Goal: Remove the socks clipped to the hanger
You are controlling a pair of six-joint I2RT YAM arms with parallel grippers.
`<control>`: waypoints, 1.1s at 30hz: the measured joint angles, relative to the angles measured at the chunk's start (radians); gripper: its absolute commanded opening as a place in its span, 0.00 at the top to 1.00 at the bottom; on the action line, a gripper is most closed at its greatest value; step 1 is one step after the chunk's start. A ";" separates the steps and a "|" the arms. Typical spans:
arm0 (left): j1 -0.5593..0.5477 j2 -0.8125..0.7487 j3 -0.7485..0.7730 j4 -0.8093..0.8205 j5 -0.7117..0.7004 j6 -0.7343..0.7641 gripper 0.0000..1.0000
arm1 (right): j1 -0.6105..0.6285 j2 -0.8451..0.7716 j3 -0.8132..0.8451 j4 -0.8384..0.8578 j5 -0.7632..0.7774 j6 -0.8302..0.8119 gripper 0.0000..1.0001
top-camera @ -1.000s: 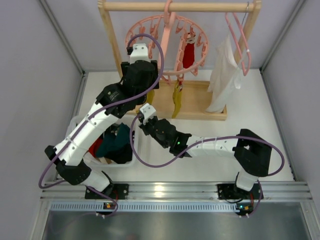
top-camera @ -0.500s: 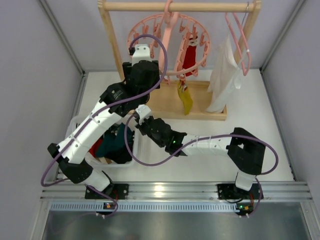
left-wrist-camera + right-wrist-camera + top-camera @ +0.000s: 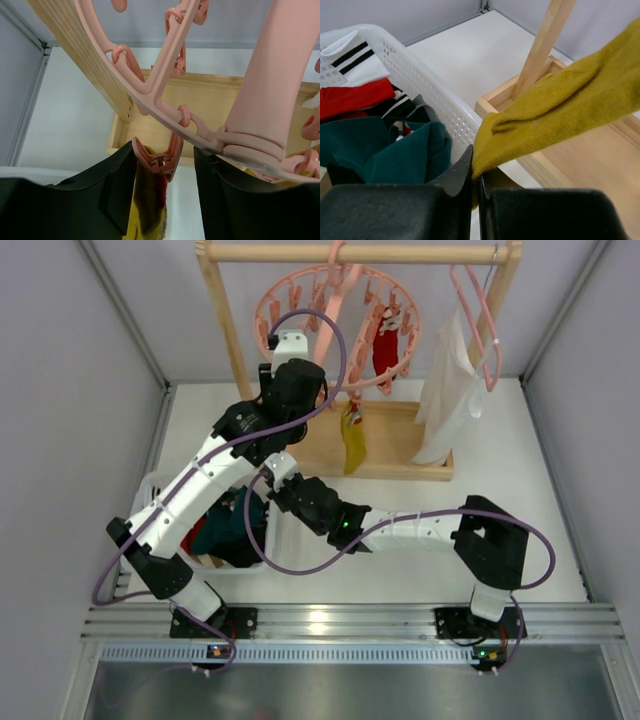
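The round pink ring hanger hangs from the wooden rack. A red sock and a mustard yellow sock hang from its clips. My left gripper is up under the ring. In the left wrist view my left gripper is open, its fingers either side of a pink clip that pinches a yellow sock below the ring. My right gripper is shut on the lower end of a yellow sock. From above, my right gripper sits under the left arm.
A white basket at the left holds red, teal and striped socks; it also shows in the right wrist view. A white cloth hangs on a slim pink hanger at the right. The rack's wooden base lies behind my grippers.
My left arm has moved slightly down and right. The ring hanger and the hanging yellow sock have swung. My right gripper has shifted slightly left.
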 measured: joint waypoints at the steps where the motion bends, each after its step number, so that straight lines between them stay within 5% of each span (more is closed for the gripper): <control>1: 0.004 0.003 0.002 0.000 0.000 0.003 0.51 | 0.000 0.001 0.000 0.000 0.000 0.000 1.00; 10: 0.023 0.024 0.044 -0.005 -0.001 0.029 0.83 | 0.006 0.003 -0.001 -0.001 -0.002 -0.007 1.00; 15: 0.027 0.024 0.047 -0.006 0.008 0.038 0.84 | 0.009 0.002 -0.018 0.014 -0.001 -0.006 1.00; 21: 0.028 0.023 0.047 -0.007 0.031 0.037 0.59 | 0.011 -0.050 -0.181 0.030 0.001 0.023 1.00; 26: 0.028 -0.025 0.009 -0.005 0.064 0.027 0.21 | 0.011 -0.184 -0.327 0.008 -0.023 0.066 1.00; 28: 0.028 -0.060 -0.007 -0.005 0.071 0.021 0.16 | 0.010 -0.229 -0.338 -0.010 -0.043 0.083 1.00; 29: 0.028 -0.076 -0.013 -0.006 0.074 0.018 0.02 | 0.010 -0.253 -0.339 -0.014 -0.062 0.091 1.00; 33: 0.028 -0.193 -0.077 -0.005 0.071 0.010 0.02 | 0.010 -0.310 -0.329 -0.043 -0.160 0.100 1.00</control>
